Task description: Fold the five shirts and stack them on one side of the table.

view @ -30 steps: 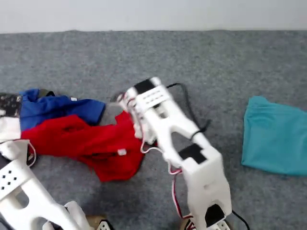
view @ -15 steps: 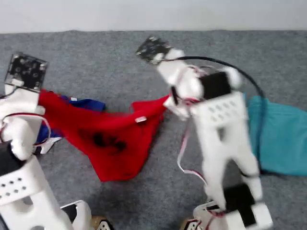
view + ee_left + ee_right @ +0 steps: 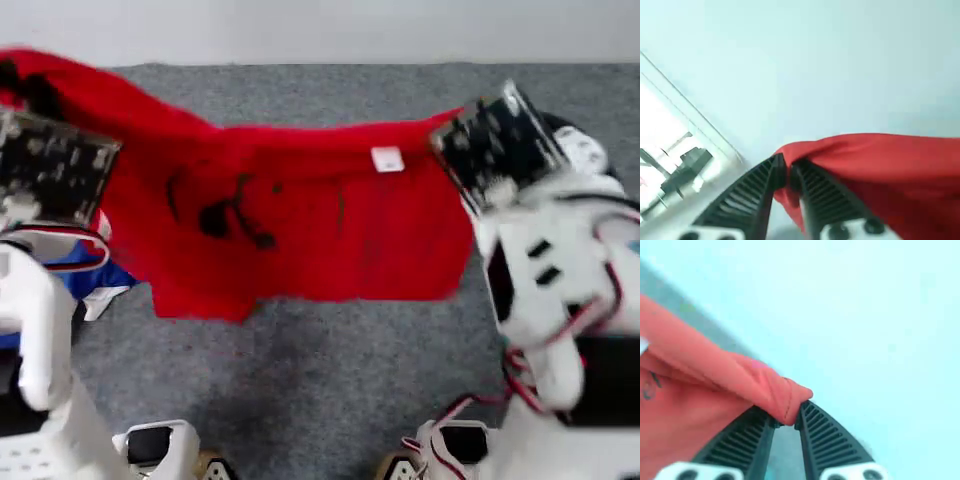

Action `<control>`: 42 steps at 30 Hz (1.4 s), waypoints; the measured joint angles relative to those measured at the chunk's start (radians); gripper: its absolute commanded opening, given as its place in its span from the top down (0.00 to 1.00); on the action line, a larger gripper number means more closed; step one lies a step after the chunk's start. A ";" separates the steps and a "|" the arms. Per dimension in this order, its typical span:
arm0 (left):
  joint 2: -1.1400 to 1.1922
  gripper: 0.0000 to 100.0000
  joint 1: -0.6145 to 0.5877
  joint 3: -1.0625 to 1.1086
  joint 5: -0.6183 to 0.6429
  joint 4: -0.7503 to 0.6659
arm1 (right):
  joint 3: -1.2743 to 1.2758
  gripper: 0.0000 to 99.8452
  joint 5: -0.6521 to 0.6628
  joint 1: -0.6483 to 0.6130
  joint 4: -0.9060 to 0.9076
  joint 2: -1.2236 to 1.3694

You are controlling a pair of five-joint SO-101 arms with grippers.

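- Hanging spread wide and lifted clear of the surface (image 3: 330, 390): red shirt (image 3: 300, 220), strung between the two claws, one upper corner in each.
- Lying below it as flat, felt-like grey, running back to a pale wall (image 3: 400, 30).
- Standing white and blocky at either side: left arm (image 3: 40, 330) by one end of the shirt, right arm (image 3: 550, 290) by the other, each topped with a dark circuit board (image 3: 50, 170) that covers the grip in the high view.
- Peeking out beside the left arm, on the surface and under the red cloth's lower edge: crumpled blue shirt (image 3: 105, 275), a scrap of white fabric (image 3: 100, 300) touching it.
- Clenched on a bunched corner of the red shirt: left claw (image 3: 785, 161), black ribbed fingers pinched close with cloth between them.
- Grasping the same way: right claw (image 3: 787, 412), a twisted knob of red cloth poking out past the fingertips.
- Looking soft and thin, draped in shallow folds along the top edge.
- Marked with a black print (image 3: 225, 215) toward the left arm's side.
- Carrying a small white tag (image 3: 386, 159) just under the top edge, nearer the right arm.
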 measured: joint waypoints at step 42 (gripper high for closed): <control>0.000 0.98 0.133 0.255 -0.269 0.304 | 0.540 0.99 0.250 0.161 0.157 -0.198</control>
